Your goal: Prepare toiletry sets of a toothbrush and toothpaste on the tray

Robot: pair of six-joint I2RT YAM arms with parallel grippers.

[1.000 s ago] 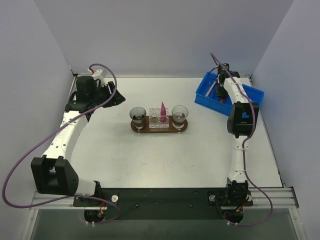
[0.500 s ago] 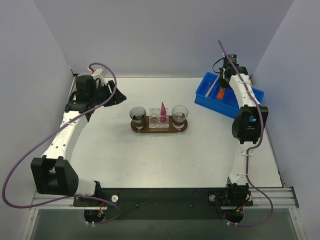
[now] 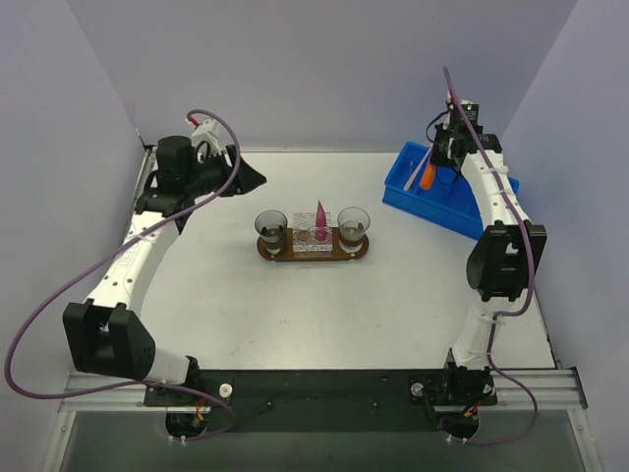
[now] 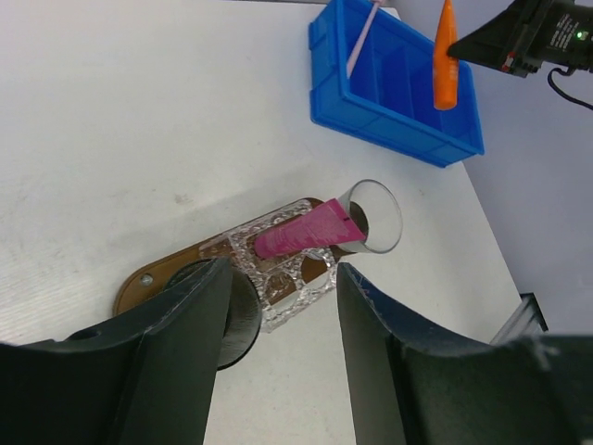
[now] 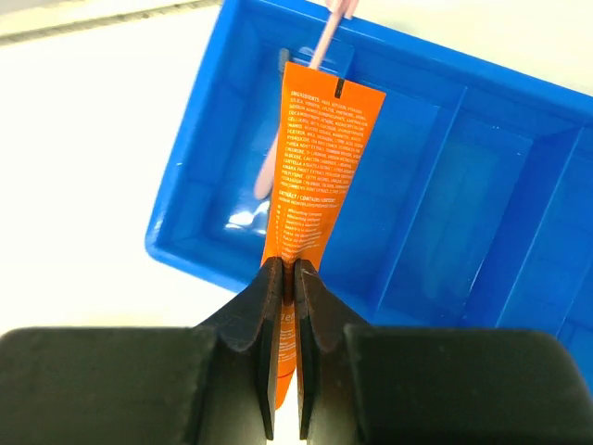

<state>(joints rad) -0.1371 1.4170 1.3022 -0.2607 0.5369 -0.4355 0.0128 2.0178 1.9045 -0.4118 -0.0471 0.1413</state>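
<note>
**One lift under way on the right**

Top view: right gripper (image 3: 433,168) has risen since a second ago, arm reared tall over the blue bin (image 3: 454,211).
Left wrist: left gripper (image 4: 283,269) gapes above the tray (image 4: 162,269), magenta toothpaste (image 4: 301,232) on it.
Right wrist: jaws clamped on orange toothpaste (image 5: 315,167); toothbrush (image 5: 326,37) lies in the bin.

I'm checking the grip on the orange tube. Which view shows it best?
Right wrist: the orange tube looms large, its middle pinched in the right pincer. Left wrist shows it small, hanging over the bin; top view, an orange speck.
</note>
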